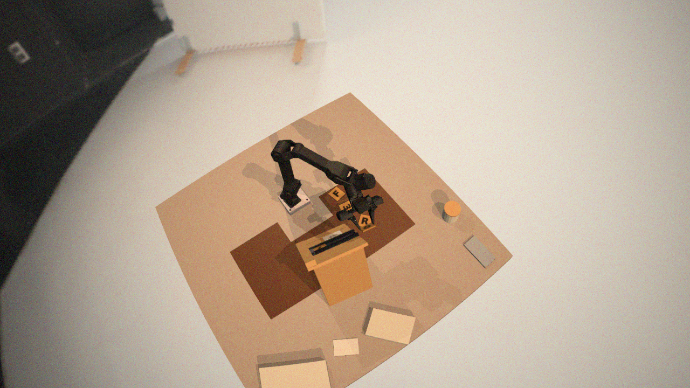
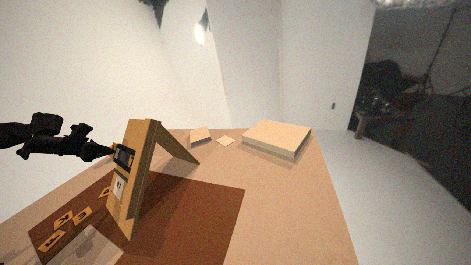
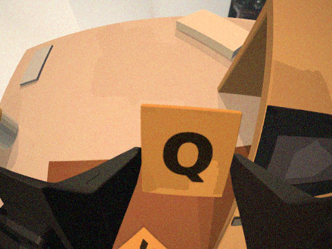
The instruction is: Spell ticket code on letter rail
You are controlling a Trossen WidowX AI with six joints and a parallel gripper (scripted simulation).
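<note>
My gripper is shut on the Q tile, gripping its side edges, with the letter upright in the wrist view. The tile is raised off the counter, just left of the black rail on the tilted board; a gap shows in the wrist view. The 7 tile sits in the rail at its far right end. The ticket reads Q7. Loose tiles F, E, K and R lie below.
The loose tiles lie on a brown mat. An orange-topped cylinder and a grey slab stand beyond it. Behind the board are a pale block, a thin card and a larger block.
</note>
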